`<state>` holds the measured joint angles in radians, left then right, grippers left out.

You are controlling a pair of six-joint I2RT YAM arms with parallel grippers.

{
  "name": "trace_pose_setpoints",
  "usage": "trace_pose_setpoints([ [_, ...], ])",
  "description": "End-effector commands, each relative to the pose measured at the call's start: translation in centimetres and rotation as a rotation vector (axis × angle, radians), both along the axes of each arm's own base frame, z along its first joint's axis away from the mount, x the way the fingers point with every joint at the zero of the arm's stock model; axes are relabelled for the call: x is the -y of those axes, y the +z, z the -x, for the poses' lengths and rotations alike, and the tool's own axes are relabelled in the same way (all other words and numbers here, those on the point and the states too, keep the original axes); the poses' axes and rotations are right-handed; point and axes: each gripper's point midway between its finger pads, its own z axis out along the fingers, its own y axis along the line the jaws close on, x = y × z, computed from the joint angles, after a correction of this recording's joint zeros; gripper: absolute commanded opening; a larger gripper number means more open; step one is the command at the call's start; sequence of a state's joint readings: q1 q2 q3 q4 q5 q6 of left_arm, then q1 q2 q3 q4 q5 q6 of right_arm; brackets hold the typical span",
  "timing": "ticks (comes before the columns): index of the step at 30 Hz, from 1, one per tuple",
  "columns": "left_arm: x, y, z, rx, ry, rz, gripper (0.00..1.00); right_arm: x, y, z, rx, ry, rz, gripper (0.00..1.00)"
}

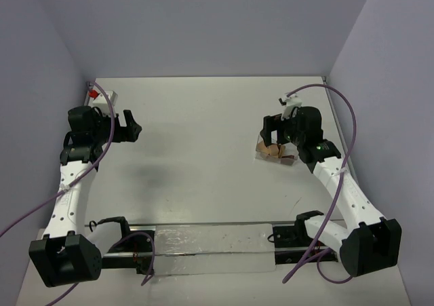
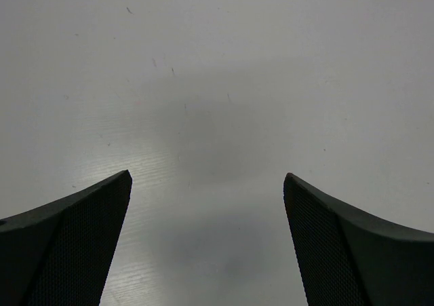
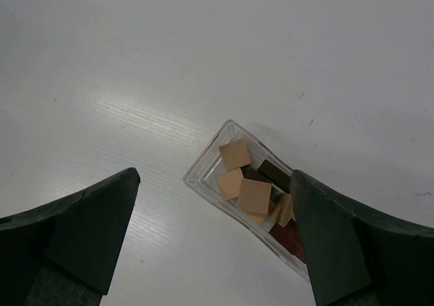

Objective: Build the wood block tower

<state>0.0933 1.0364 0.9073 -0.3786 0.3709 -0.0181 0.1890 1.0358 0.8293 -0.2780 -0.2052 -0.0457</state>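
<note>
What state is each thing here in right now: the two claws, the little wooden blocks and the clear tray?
left gripper: open, empty, over bare table.
right gripper: open, empty, above the tray.
wood blocks: tan and dark brown, jumbled loose in the tray, none stacked yet.
clear tray: resting on the table, holding the blocks.

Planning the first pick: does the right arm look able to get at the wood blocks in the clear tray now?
Probably yes. The right gripper is open above the tray, and the wood blocks lie uncovered inside it. Only the tray's wall might crowd a finger.
</note>
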Motion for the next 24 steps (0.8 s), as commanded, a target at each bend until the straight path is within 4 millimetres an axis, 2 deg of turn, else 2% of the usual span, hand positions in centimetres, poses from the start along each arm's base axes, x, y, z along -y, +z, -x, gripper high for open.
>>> trace_pose_setpoints([
  [1,0.3,1.3,0.2,0.039,-0.018,-0.003,0.99,-0.3,1.9,-0.4,0.034,0.026,0.007,1.00],
  [8,1.2,1.5,0.5,0.052,-0.096,-0.013,0.99,-1.1,1.8,0.5,0.012,0.136,0.046,1.00],
  [12,1.7,1.6,0.7,0.049,-0.137,-0.011,0.99,-0.7,2.3,-0.3,-0.035,0.210,0.104,1.00],
  [14,2.0,1.6,0.8,0.045,-0.157,-0.012,0.99,-0.1,2.1,-0.7,-0.075,0.263,0.150,1.00],
  [16,2.0,1.6,0.8,0.044,-0.167,-0.017,0.99,1.1,1.2,-0.5,-0.159,0.312,0.176,1.00],
  [18,2.2,1.7,0.9,0.041,-0.176,-0.019,0.99,2.5,1.3,-1.2,-0.210,0.366,0.226,0.99],
  [19,2.2,1.7,0.9,0.041,-0.181,-0.021,0.99,3.2,0.3,-1.7,-0.243,0.392,0.251,0.98],
  [24,2.9,2.0,1.1,0.040,-0.224,-0.023,0.99,5.8,-1.0,-0.9,-0.475,0.539,0.296,0.84],
])
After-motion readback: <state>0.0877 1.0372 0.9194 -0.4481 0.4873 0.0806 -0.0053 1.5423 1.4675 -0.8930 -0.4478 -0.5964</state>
